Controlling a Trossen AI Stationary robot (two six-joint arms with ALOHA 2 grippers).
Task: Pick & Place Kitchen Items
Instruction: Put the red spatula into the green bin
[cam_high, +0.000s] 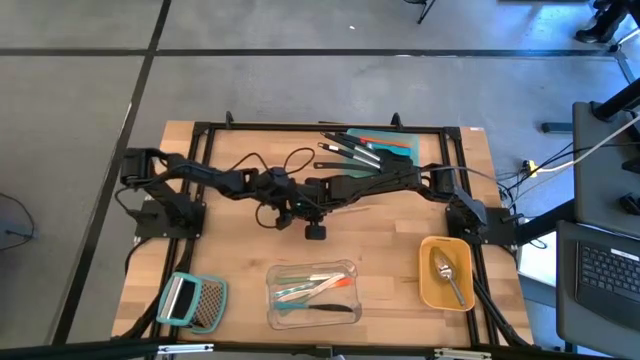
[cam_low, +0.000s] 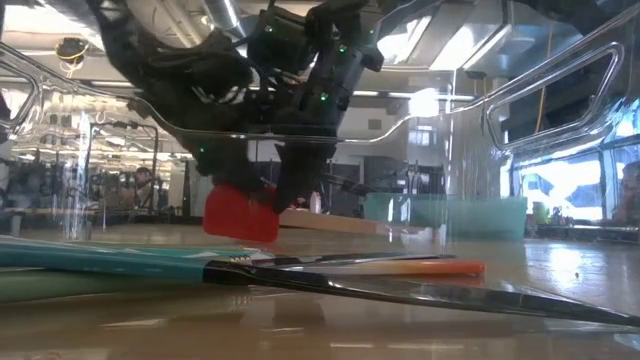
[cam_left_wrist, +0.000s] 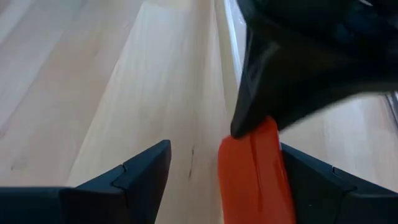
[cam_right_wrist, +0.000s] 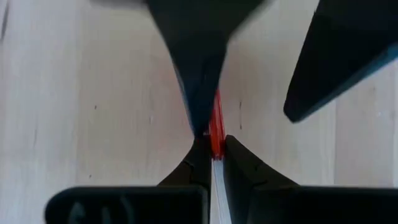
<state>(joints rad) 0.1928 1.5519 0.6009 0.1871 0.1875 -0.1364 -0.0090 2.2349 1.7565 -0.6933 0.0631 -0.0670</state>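
At the table's middle my two grippers meet over a wooden-handled red spatula (cam_low: 240, 215). My right gripper (cam_right_wrist: 216, 140) is shut on its red head. My left gripper (cam_left_wrist: 224, 149) is open, one finger on each side of the same red head (cam_left_wrist: 255, 174). One left finger (cam_left_wrist: 311, 180) stands close beside the head; whether it touches, I cannot tell. The wooden handle (cam_low: 330, 222) runs off about level just above the tabletop. More kitchen items lie in the containers at the far and near edges. My right gripper pinches the thin red head (cam_right_wrist: 216, 132) between its two fingers, seen edge-on in the right wrist view. The fingers slant down from above. The head hangs below them, low over the table; whether its lower edge rests on the wood, I cannot tell.
A clear container (cam_high: 312, 292) at the near edge holds slim teal, orange, green and black tools. A yellow container (cam_high: 430, 285) at the near right holds a silver spoon (cam_high: 447, 272). The teal-handled grater (cam_high: 195, 300) lies at the near left. Black steel-handled spatulas (cam_high: 350, 150) lie on a teal tray (cam_high: 400, 145) at the far edge.
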